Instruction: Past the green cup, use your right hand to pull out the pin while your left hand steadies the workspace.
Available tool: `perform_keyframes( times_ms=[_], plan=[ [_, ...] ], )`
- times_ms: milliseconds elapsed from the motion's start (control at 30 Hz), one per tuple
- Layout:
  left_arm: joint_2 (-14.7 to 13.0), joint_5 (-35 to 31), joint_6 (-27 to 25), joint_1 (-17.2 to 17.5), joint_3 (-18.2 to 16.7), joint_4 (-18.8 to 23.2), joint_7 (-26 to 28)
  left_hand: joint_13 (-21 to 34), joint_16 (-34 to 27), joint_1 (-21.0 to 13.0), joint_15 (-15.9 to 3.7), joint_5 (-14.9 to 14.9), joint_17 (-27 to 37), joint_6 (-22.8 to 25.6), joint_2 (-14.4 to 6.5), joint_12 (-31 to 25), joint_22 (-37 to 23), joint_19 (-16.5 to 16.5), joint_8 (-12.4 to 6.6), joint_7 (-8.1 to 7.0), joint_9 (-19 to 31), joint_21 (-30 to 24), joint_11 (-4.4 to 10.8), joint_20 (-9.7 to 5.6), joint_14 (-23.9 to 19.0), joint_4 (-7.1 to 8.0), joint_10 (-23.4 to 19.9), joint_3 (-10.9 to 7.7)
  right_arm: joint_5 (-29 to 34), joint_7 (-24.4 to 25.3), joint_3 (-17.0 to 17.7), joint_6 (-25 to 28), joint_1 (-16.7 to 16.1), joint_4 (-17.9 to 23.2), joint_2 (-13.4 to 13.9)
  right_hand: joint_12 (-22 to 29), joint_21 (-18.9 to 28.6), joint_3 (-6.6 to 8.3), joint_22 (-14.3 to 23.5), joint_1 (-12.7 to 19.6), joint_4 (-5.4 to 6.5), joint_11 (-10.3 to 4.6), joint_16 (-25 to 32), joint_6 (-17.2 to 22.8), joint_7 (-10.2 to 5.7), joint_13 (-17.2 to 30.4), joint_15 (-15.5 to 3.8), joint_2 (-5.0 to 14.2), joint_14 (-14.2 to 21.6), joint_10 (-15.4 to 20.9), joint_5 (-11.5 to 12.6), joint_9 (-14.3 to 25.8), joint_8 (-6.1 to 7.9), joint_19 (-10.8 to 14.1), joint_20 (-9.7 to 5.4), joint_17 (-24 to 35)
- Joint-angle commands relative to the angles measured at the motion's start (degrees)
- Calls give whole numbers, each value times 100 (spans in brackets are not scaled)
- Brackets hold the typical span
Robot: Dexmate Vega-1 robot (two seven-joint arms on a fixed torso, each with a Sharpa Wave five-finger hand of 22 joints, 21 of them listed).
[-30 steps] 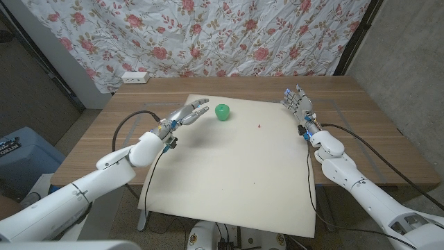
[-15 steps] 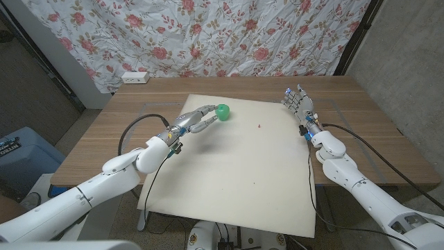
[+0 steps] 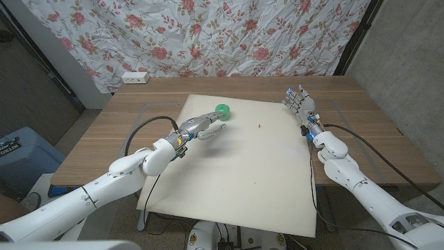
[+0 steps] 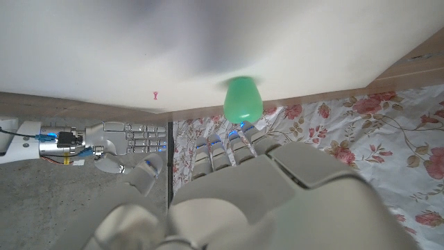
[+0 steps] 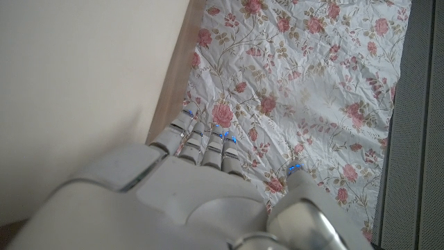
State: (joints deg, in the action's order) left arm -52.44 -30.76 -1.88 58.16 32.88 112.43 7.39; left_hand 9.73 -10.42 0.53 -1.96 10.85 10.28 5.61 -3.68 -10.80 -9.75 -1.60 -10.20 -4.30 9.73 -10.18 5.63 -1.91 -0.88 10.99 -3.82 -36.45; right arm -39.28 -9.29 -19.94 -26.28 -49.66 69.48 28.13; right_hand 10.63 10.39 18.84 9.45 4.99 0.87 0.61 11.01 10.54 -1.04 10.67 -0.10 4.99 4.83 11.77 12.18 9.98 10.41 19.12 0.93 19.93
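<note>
At the white board's far edge my left hand [image 3: 202, 126] reaches the green cup [image 3: 222, 111], fingers spread, holding nothing; my right hand [image 3: 300, 104] stands open, empty, well right of the pin [image 3: 259, 126]

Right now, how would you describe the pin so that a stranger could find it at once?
Start from the cream board that covers the middle of the wooden table. On its far part stands the green cup; to the cup's right, towards the right robot hand, lies the pin. It is a tiny pink-red speck, far smaller than the cup.
</note>
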Motion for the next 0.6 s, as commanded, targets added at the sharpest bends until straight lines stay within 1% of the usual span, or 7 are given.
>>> perform_keyframes(
  times_ms=[33, 200, 333, 600],
  plan=[
    [122, -454, -219, -224, 319, 10, -556, 18, 37, 80, -520, -3, 16, -140, -442, 36, -27, 127, 30, 26, 19, 0, 12, -904, 132, 13, 105, 92, -71, -147, 38, -70, 31, -103, 3, 41, 35, 39, 16, -38, 13, 14, 21, 26, 5, 9, 4, 43, 34, 27, 24, 19, 35, 31, -44, 0],
    [184, -517, -139, -356, 459, -100, -741, 18, 47, 86, -506, 0, 19, -199, -453, 53, -31, 201, 35, 34, 19, -1, 18, -900, 211, 23, 178, 152, -76, -163, 42, -86, 36, -119, -6, 41, 35, 40, 16, -42, 14, 16, 27, 14, -4, 9, 13, 42, 45, 28, 23, 19, 31, 32, -42, -8],
    [234, -487, -172, -382, 503, -139, -843, 18, 45, 90, -500, 4, 20, -268, -467, 69, -34, 282, 42, 37, 20, 3, 17, -904, 261, 30, 256, 206, -84, -170, 46, -75, 35, -112, 1, 40, 35, 40, 16, -48, 16, 24, 27, 5, -9, 9, 8, 41, 41, 25, 22, 19, 27, 31, -42, -16],
    [171, -457, -223, -404, 529, -151, -1042, 18, 38, 90, -501, 7, 21, -303, -481, 67, -36, 326, 36, 36, 19, -6, 20, -898, 290, 31, 292, 256, -61, -137, 48, -95, 49, -135, -16, 40, 36, 42, 16, -57, 19, 25, 30, 13, -8, 9, 7, 41, 40, 29, 20, 19, 31, 33, -43, -30]
  ],
)
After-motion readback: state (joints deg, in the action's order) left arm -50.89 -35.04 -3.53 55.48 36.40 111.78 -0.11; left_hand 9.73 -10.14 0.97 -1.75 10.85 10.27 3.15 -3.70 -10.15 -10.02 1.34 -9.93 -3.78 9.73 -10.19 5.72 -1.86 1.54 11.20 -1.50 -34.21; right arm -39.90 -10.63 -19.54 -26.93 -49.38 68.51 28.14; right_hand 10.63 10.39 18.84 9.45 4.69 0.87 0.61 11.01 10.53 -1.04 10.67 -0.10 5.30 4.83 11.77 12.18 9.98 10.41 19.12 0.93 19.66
